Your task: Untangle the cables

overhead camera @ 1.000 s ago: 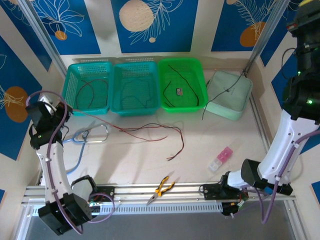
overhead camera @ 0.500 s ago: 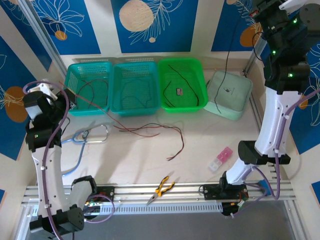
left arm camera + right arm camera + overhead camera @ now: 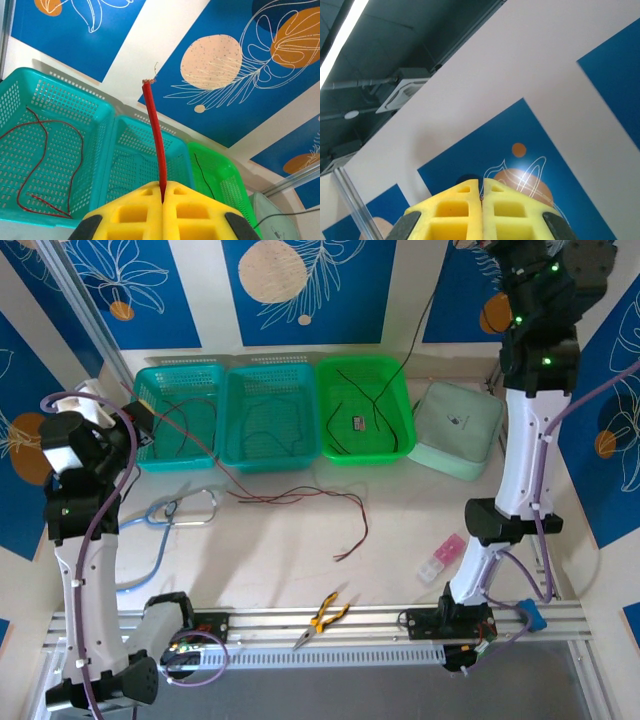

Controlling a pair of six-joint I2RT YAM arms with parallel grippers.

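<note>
Pulling harder, the tangle (image 3: 300,498) on the worktop (image 3: 420,510) could be tightened by the red cable (image 3: 154,135) clamped in the left hand (image 3: 163,184); the black cable (image 3: 390,376) hanging over the green basket (image 3: 365,455) (apparently pinched in the closed right hand (image 3: 481,181)) may be dropped.

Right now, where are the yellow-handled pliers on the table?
In the top view, the pliers lie at the near edge of the table, on the middle of the metal rail, nearer than and left of the small pink object.

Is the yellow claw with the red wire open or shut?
Shut: the left gripper has its two yellow fingers pressed together on the red wire.
</note>
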